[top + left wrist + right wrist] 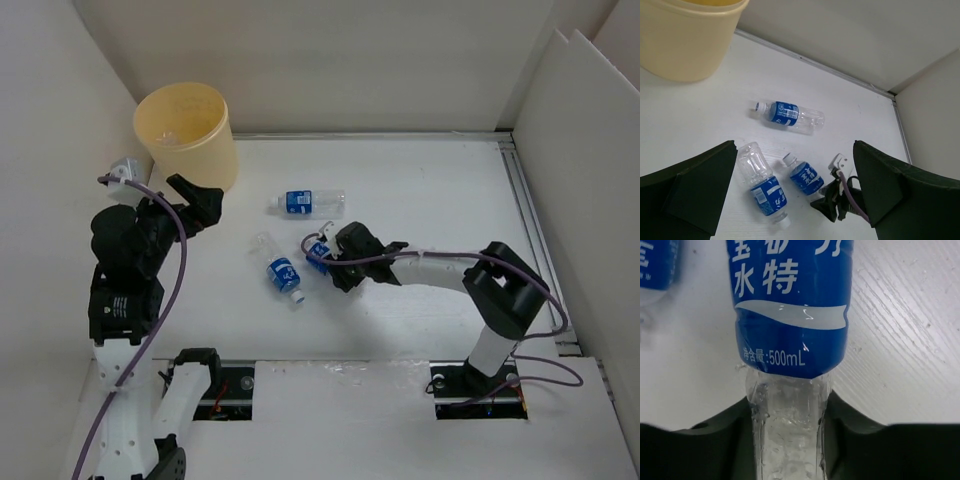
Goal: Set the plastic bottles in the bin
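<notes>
From above, the left gripper [205,203] hangs just beside the bin [185,135], while the right gripper [330,258] meets the held bottle [318,249], well apart from the bin. The left wrist view shows its fingers [700,190] spread wide. The right wrist view shows fingers [860,440] clamped on the held bottle's [790,315] clear body.

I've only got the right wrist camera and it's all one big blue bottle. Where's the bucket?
Observer: The yellow bucket stands in the far left corner, well left of the gripped bottle.
Operator: Any bottles I can't see?
Observer: A blue-labelled bottle lies on its side further back.
Operator: Is the left gripper busy?
Observer: No, the left gripper is open and empty, near the bucket.
</notes>
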Available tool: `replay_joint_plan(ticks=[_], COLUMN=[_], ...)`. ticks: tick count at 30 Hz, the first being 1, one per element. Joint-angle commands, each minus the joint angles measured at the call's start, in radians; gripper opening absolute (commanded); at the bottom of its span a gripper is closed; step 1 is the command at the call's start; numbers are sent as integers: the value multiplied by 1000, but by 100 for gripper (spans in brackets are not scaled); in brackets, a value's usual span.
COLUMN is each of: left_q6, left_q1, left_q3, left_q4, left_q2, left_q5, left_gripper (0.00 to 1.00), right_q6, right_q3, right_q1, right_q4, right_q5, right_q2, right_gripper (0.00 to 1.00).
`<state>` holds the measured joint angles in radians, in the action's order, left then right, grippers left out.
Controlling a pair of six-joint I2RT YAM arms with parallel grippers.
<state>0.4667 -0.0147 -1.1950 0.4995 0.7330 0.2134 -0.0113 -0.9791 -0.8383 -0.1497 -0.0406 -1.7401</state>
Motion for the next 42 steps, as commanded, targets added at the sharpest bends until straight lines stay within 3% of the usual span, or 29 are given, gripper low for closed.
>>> replay_joint_plan(ticks=[1, 3, 4, 8, 13, 19, 23, 28, 35, 42], left_q6=[-16, -16, -16, 30, 144, 135, 139, 173, 182, 216], left_q1=[1, 1, 1, 1, 33, 203, 343, 449, 614, 668], left_q3=[44, 92, 109, 184, 184, 54, 9, 9, 9, 20], left_q4=[-7, -36, -77, -232, -361, -384, -447, -498, -523, -601], left_q2=[-7, -7, -7, 17, 55, 265, 302, 367, 468, 529], left_q5=[38, 78, 111, 346, 460, 391, 281, 186, -52, -87], left_gripper=[100, 100, 100, 100, 100, 100, 100, 100, 100, 100], right_q6=[30, 39, 39, 28, -24, -90, -90, -66, -56, -56], right_q3=[46, 75, 76, 77, -59, -278, -334, -334, -294, -262], right_q1=[-4, -4, -4, 8, 80, 148, 176, 176, 128, 108], right_q4=[13, 13, -7, -98, -217, -295, -304, -229, -185, -148], right_q5=[16, 16, 16, 53, 41, 5, -8, -87, -96, -173], right_q2=[63, 158, 200, 419, 565, 485, 425, 410, 471, 523], right_gripper=[34, 8, 3, 0, 0, 0, 0, 0, 0, 0])
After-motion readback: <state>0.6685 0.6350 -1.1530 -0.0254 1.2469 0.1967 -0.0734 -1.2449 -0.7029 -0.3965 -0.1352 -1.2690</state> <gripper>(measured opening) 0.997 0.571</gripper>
